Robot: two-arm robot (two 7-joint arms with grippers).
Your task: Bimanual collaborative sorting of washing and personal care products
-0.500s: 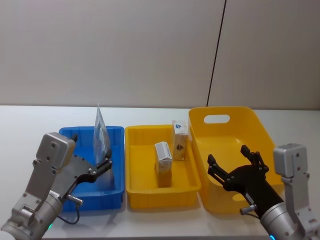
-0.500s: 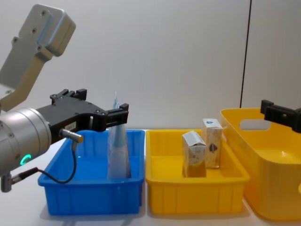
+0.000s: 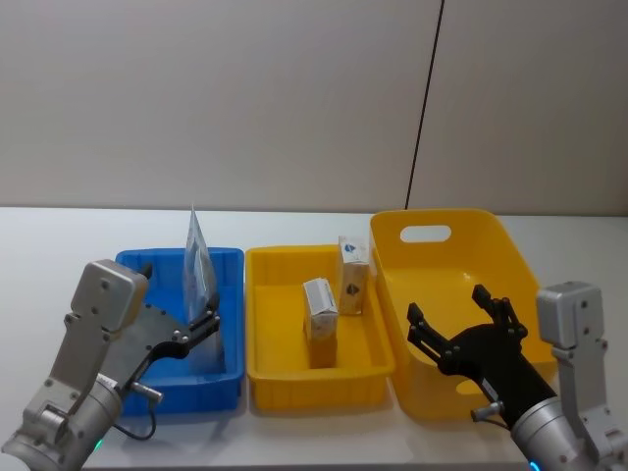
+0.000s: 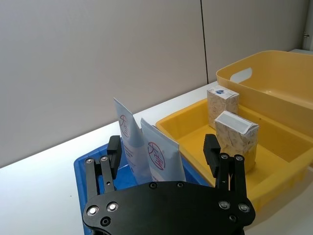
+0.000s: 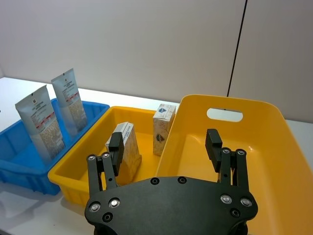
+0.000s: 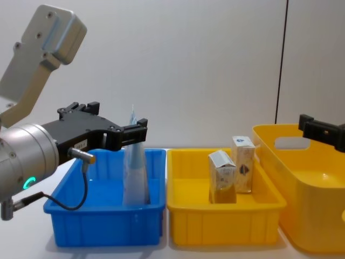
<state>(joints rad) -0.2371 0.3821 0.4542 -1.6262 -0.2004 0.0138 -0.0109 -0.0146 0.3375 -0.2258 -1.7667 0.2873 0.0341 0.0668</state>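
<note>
Nothing has visibly moved in the last half second: both arms and every package sit where they were.

The left gripper [image 4: 163, 147] hovers at the near left side of the blue rectangular plastic bin [image 3: 228, 257], its jaws spread wide and holding nothing. Two pale silvery-blue tapered squeeze tubes [image 4: 143, 149] stand upright in that bin, side by side, crimped ends up. From the left wrist view they lie straight ahead of the jaws, framed by the gap but beyond the fingertips, not yet between them. Their long axis runs vertically, so a sideways close across the flat body looks like the way to take one. The left arm is plainly the nearer to them.

Two small tan-and-white cardboard cartons [image 3: 320, 309] stand upright in the shallow yellow plastic tray [image 3: 265, 368] in the middle, one closer to the robot and one behind it, near each other but apart.

The right gripper [image 3: 449, 312] hangs over the deep yellow plastic basket with a handle slot [image 3: 510, 245], jaws also wide, nothing in them. The cartons lie to its left, so that arm is the closer one to them. All three containers rest on the white table [image 3: 59, 235].
</note>
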